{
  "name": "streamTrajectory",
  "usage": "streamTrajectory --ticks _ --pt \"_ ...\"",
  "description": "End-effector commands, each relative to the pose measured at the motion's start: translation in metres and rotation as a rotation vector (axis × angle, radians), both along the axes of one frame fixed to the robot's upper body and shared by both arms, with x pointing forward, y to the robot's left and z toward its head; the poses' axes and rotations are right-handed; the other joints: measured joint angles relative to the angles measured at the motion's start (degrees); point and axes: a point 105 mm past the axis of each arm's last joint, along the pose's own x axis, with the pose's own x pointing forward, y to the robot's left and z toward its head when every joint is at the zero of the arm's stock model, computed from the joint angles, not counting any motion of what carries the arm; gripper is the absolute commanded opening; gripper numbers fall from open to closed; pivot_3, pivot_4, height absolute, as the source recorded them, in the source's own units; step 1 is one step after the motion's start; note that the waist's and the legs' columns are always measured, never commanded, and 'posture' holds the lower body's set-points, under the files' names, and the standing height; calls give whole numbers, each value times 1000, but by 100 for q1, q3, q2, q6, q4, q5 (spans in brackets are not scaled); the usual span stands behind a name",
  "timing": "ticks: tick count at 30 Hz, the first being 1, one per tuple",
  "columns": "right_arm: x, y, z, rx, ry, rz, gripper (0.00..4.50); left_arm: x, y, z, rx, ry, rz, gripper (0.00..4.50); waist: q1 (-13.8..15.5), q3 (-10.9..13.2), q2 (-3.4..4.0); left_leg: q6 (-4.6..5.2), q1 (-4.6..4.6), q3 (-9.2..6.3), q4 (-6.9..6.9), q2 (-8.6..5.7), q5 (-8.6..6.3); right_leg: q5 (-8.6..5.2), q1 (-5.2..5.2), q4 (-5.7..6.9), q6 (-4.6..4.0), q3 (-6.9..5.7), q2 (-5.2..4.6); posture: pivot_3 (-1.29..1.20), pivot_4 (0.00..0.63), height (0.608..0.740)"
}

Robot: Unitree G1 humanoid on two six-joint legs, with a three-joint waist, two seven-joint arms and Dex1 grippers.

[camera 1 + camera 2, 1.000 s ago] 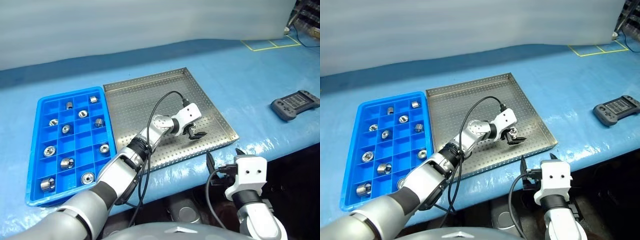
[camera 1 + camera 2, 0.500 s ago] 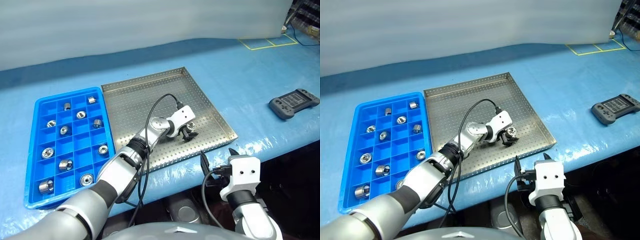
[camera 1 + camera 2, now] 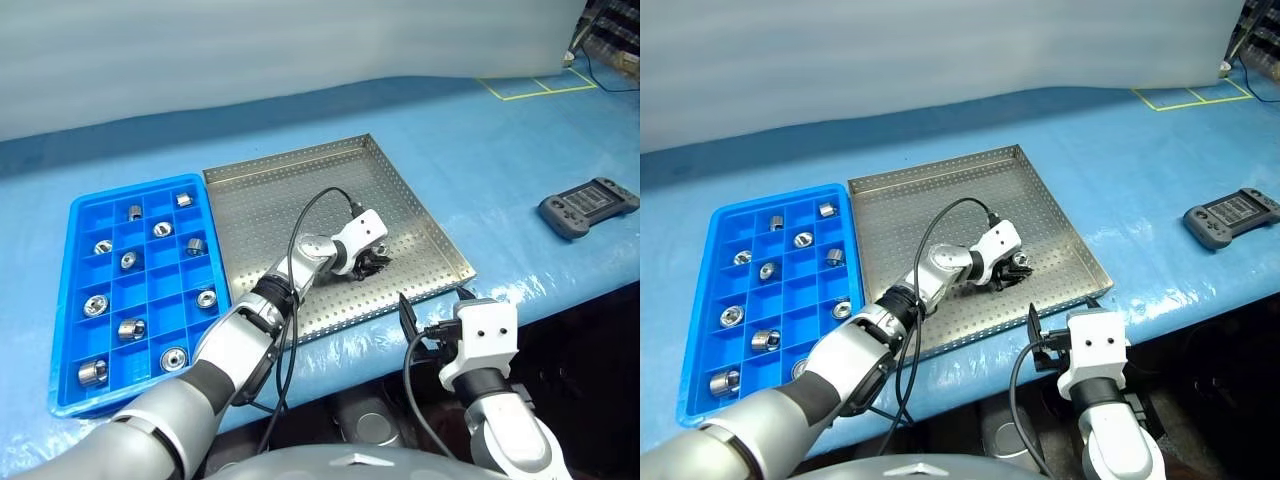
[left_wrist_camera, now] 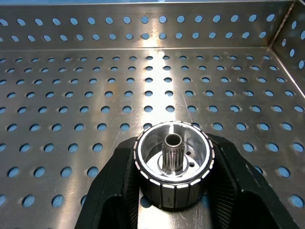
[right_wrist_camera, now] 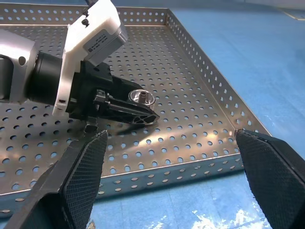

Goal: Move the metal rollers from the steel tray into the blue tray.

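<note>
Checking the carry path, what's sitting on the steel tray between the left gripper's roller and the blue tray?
Nothing: from the roller to the blue tray, the steel tray floor is bare, seen in the left eye view.

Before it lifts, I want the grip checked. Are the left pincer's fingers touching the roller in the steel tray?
Touching. In the left wrist view both black fingers press against the sides of the roller, no gap on either side.

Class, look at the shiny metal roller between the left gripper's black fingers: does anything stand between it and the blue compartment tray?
Nothing visible does. The roller sits on the perforated steel tray; bare tray floor, then both trays' rims, lead to the blue tray.
</note>
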Motion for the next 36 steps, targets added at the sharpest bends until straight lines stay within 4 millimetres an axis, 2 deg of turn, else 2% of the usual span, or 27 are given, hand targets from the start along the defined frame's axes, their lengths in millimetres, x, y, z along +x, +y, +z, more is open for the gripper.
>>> streamTrajectory --ticks 1,3,7,10,13,16,18,20,24,29,32,36 --pt "7 9 16 15 -49 53 4500 4 -27 68 -248 -77 6 1700 37 2 -2 0 0 1 1 0 0 1 -1 1 1 1 0 -274 150 740" --pt "12 13 18 18 -49 76 4500 11 -15 82 -276 -103 40 1700 107 2 -2 0 -1 3 1 0 0 3 -1 1 5 3 0 -237 150 740" --pt "24 33 25 24 -58 198 4500 20 29 104 -274 -176 126 1700 302 1 1 0 2 4 -2 0 0 4 -2 3 6 8 5 -172 150 740" --pt "32 45 27 19 -62 273 4500 18 61 114 -235 -228 172 1700 447 2 2 -2 12 11 -5 2 1 4 -4 14 4 20 17 -134 150 740" --pt "39 56 30 15 -70 343 4500 17 96 118 -199 -246 259 1700 649 3 3 -7 14 10 -5 5 5 4 -7 22 1 18 23 -91 150 740" --pt "44 70 33 15 -78 427 4500 15 131 117 -169 -251 368 1700 987 3 1 -8 12 10 -2 7 5 5 -8 20 1 18 17 -45 150 740" --pt "44 82 35 19 -81 518 4500 12 157 113 -145 -246 451 1700 1152 3 0 -3 8 14 1 5 3 6 -9 15 2 20 12 -9 150 740" --pt "42 90 35 16 -78 583 4500 8 173 106 -115 -231 512 1700 1321 4 -2 1 7 16 4 4 0 6 -9 12 2 19 9 15 150 740" --pt "43 94 32 6 -61 617 4500 -8 191 92 -43 -203 573 1700 1601 5 -4 9 -2 11 14 2 -5 6 -6 10 -1 9 2 34 150 740" --pt "43 96 31 24 -53 630 4500 -23 203 74 7 -148 627 1700 1693 6 -7 25 -8 14 44 -2 -15 7 2 9 0 7 -9 74 150 740" --pt "42 97 29 28 -38 639 4500 -27 206 72 4 -129 648 1700 1723 6 -7 24 -2 13 50 0 -14 -5 6 13 -21 7 -7 86 150 740" --pt "41 98 27 32 -27 649 4500 -27 220 72 27 -140 721 1700 1749 6 -7 24 1 14 52 2 -13 -5 8 16 -24 7 -5 95 150 740"
